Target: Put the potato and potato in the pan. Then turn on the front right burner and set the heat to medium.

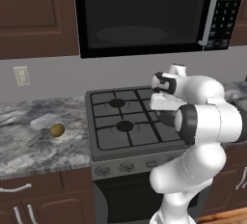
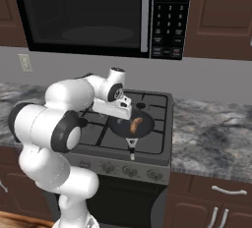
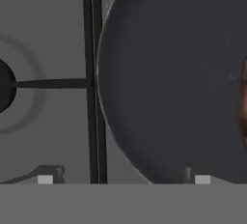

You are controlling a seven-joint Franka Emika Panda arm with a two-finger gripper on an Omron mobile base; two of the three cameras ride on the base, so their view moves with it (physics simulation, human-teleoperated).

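Jaws (image 3: pixel 123 179) spread wide and empty above the pan (image 3: pixel 178 78), orange-brown potato (image 2: pixel 136 124) lying inside it just past one fingertip, olive-yellow potato (image 1: pixel 57 130) far off on the worktop (image 1: pixel 29 141).

Flat, even, moderately dim rendered light with no evident source. The grey speckled stone counter (image 1: pixel 29 136) shows a soft pale patch. The black glass microwave door (image 2: pixel 81 13) shows the faint oval of the turntable inside. The hand view is soft and blurry.
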